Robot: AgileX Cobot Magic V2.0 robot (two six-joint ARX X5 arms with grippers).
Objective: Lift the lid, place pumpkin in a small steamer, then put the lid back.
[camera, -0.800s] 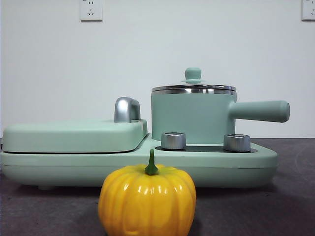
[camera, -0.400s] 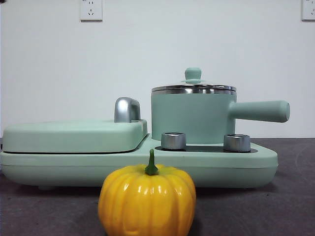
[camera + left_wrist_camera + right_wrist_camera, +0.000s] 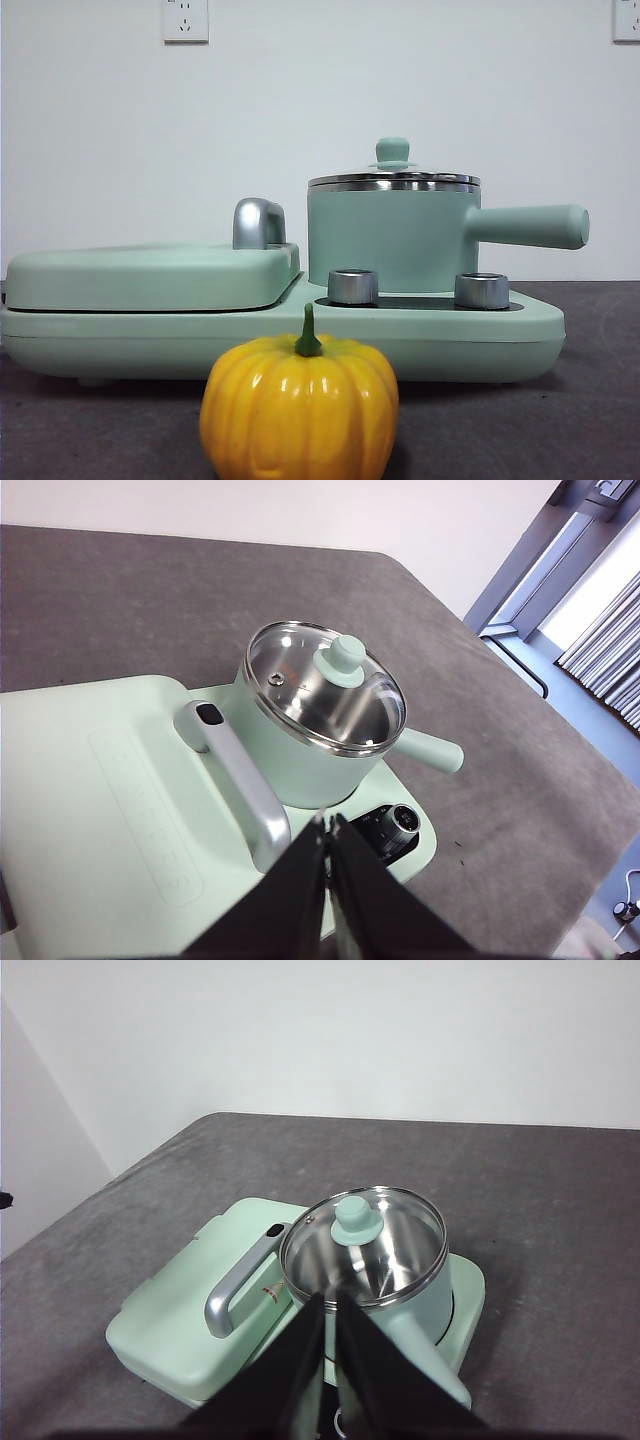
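Glass lid (image 3: 393,178) seated on small steamer (image 3: 390,240), steel rim flush with pot rim, mint-green knob (image 3: 342,661) upright at centre. Steamer parked on right portion of mint-green appliance base (image 3: 500,330), long side handle (image 3: 530,225) pointing right in front view. Two silver control knobs (image 3: 352,286) on base just in front of steamer. Large flat rectangular cover (image 3: 150,275) closed over left portion of base, with silver curved handle (image 3: 258,223) at its right edge, beside steamer. Pumpkin (image 3: 299,405) resting on dark grey table (image 3: 560,420), near side of base, well apart from steamer, green stem (image 3: 308,332) upright; centred slightly left of steamer in front view. Left gripper (image 3: 328,825) raised above appliance, jaws pressed nearly together, only a thin slit between tips, holding nothing; lid and steamer visible beyond tips. Right gripper (image 3: 330,1302) likewise held high above appliance, jaws closed to a narrow gap, empty; lid knob (image 3: 354,1218) visible just beyond tips. Neither gripper visible in front view. Steamer interior, seen through glass, bare polished steel.
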